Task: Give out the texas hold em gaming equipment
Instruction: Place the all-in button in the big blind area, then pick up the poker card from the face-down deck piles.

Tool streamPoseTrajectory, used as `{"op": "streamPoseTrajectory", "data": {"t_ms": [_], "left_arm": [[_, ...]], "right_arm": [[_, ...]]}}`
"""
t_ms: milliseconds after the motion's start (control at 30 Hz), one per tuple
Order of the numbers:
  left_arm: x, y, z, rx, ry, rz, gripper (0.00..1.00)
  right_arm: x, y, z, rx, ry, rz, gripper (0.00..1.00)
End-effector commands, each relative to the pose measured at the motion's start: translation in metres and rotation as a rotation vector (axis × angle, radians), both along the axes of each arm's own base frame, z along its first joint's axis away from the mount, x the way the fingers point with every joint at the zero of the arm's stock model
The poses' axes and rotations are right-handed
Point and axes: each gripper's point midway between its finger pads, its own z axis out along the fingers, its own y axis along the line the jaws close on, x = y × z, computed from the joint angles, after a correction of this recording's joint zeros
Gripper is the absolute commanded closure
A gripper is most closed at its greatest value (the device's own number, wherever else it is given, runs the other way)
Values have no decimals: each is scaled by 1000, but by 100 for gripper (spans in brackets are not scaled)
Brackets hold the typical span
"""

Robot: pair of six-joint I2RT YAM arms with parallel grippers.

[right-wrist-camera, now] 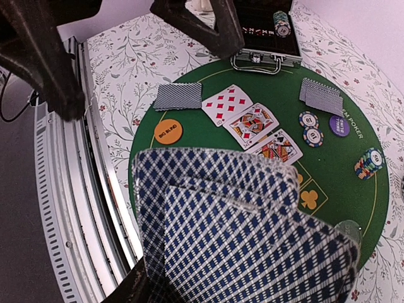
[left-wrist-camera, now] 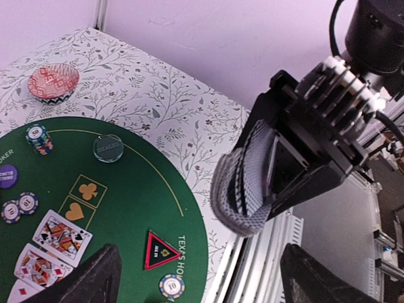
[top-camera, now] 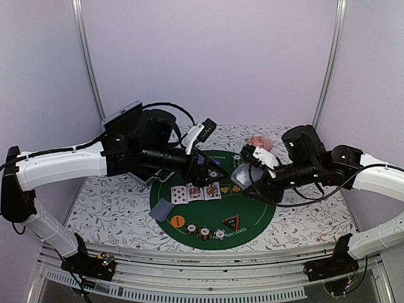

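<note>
Green poker mat (top-camera: 252,211), dealing underway: right gripper (left-wrist-camera: 278,170) clamps the deck (left-wrist-camera: 243,189); left gripper (left-wrist-camera: 202,274), spread empty, must pinch one card.

White arms (top-camera: 63,165), black cables (top-camera: 172,105)

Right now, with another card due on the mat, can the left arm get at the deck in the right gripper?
Probably yes: the deck juts from the right gripper facing the open left gripper, with nothing visible between them.
</note>
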Motion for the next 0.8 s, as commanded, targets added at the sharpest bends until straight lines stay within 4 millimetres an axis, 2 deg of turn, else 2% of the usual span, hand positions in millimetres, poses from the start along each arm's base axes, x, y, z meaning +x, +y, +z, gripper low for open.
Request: {"op": "streamPoseTrajectory", "data": {"t_ms": [0,133,233,367,567,767], "left_arm": [[-9,-8,-4,-50,102,-49,8],[1,-10,-9,-38,101,-1,2],[7,-15,-13,-19,93,12,2],[17,-16,-30,75,53,64,2],[33,-11,-54,201,33,152,2],[44,2,-52,254,-10,219,8]], "right_arm": [[-2,25,21,59,-39,76,52],[-3,38,16,47,-45,97,52],[-2,47,11,29,-41,105,52],[-1,54,6,20,-33,116,52],[0,58,6,17,-34,125,52],[-2,53,6,18,-41,120,52]]}}
